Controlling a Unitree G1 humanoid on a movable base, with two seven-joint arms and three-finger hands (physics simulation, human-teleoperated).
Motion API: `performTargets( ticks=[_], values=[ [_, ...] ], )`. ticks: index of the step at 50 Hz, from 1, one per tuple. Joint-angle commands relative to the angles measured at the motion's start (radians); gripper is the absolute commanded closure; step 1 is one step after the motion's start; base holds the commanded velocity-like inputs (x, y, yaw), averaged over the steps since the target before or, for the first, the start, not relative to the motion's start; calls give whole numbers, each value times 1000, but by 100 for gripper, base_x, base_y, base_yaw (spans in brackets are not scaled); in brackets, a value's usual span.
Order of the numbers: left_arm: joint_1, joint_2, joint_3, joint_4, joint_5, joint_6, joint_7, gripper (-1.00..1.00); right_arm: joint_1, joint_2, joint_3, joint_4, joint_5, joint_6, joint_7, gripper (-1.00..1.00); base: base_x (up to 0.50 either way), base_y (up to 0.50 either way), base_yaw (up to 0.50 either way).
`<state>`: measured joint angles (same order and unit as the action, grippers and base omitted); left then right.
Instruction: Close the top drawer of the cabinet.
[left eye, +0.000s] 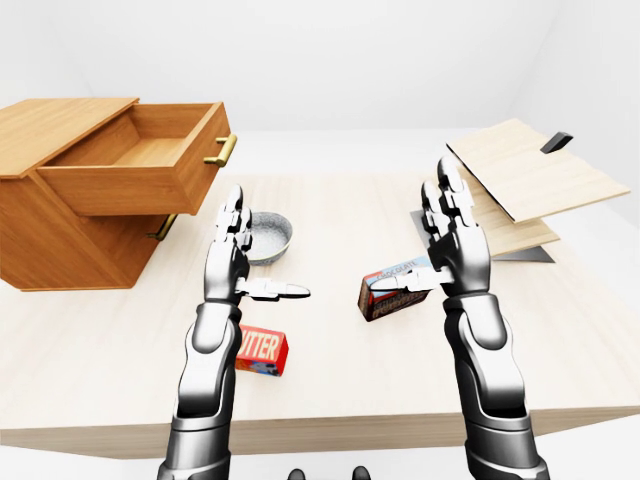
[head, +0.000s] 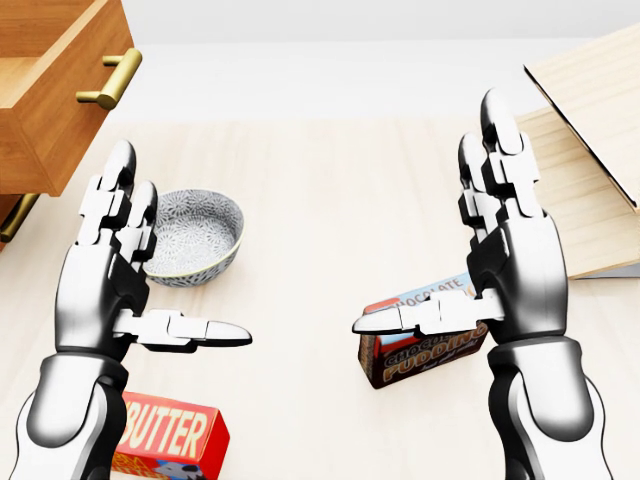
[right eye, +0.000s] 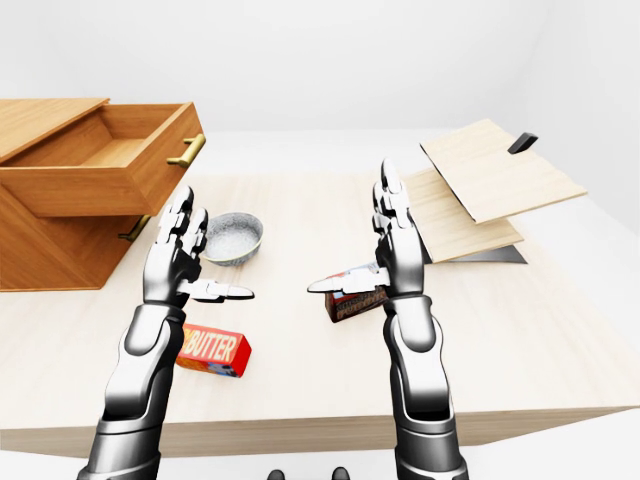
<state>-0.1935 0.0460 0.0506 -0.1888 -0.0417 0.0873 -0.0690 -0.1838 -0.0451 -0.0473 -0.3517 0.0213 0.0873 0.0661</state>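
Note:
A wooden cabinet (left eye: 60, 235) stands at the left of the table. Its top drawer (left eye: 135, 160) is pulled far out and looks empty, with a brass handle (left eye: 222, 150) on its face. A second brass handle (left eye: 163, 228) shows on the shut drawer below. My left hand (left eye: 245, 260) is open, fingers pointing up, just right of and below the open drawer's face, not touching it. My right hand (left eye: 440, 245) is open too, held upright over the middle right of the table. Both hands are empty.
A grey patterned bowl (left eye: 266, 236) sits beside my left hand. A red butter box (left eye: 264, 351) lies near the table's lower edge. A chocolate pudding box (left eye: 392, 296) lies by my right hand. Tilted wooden boards (left eye: 520, 180) are stacked at the right.

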Motion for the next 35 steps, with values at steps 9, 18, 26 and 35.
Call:
performTargets(
  ticks=[9,18,26,35],
  values=[
    [-12,6,7,2,-3,0,-1,-100,-6,0,1,-6,3,0,0,-100,0,0,0],
    [-106,76,56,80,68,0,6,-100,-3,0,4,3,-7,0,4,-100,0,0,0],
    [-206,144,102,168,124,0,-5,-100,-1,0,3,7,-11,0,6,-100,0,0,0],
    [-265,195,128,206,169,0,24,-100,-1,1,3,3,-12,0,4,-100,0,0,0]
  ],
)
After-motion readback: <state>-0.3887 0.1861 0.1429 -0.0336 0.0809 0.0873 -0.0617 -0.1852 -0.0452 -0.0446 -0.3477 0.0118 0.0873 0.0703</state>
